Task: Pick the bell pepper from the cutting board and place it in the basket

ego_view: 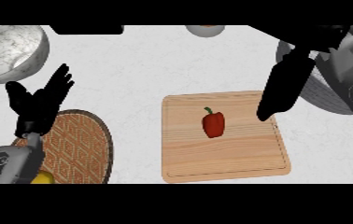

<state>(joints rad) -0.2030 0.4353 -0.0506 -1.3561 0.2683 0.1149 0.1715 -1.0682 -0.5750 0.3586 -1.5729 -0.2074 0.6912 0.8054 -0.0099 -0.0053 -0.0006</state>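
Note:
A red bell pepper (214, 124) with a green stem lies near the middle of the wooden cutting board (228, 157). My right hand (284, 85) hangs over the board's far right corner. Its thumb points down toward the board, and its tip is a short way right of the pepper without touching it. The deep grey basket sits at the far right, and a round patterned mat at the lower left, left of the board. My left hand (40, 101) rests open above the mat's far left rim, fingers up, holding nothing.
A yellow fruit (43, 177) lies at the mat's near edge beside my left forearm. A marbled bowl (19, 50) stands at the far left. A pale round object (205, 30) and a dark object (86, 29) sit along the far edge.

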